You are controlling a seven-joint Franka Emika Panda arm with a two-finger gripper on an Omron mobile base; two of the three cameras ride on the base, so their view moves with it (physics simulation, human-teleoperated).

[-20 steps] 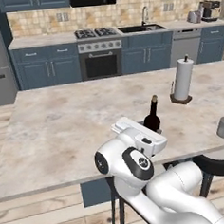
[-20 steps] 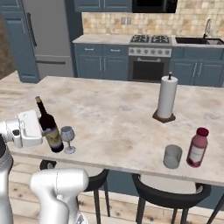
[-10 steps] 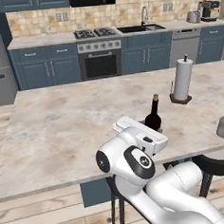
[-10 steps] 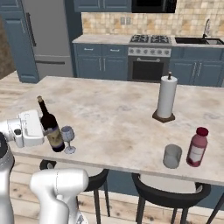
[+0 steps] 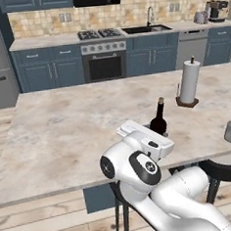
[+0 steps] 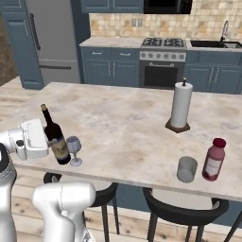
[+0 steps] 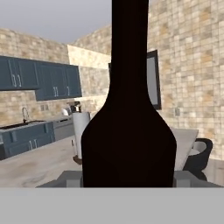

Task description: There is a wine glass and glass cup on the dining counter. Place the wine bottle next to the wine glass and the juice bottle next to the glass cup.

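The hand point(image 6: 47, 142) is clenched on the wine bottle point(image 6: 55, 137), gripping it high on its body at the near left edge of the counter point(image 6: 123, 127). The bottle leans toward the hand, its base at the counter top, though whether it rests there I cannot tell. The wine glass point(image 6: 73, 150) stands just to its right, close beside it. In the hand view the dark bottle point(image 7: 129, 122) rises between the fingers point(image 7: 70, 178). Far to the right, near the counter's near edge, the glass cup point(image 6: 187, 168) stands with the juice bottle point(image 6: 214, 159) just to its right. A paper towel roll point(image 6: 180, 105) stands on its holder farther back, between the two pairs. Black stools point(image 6: 184, 210) sit under the near edge
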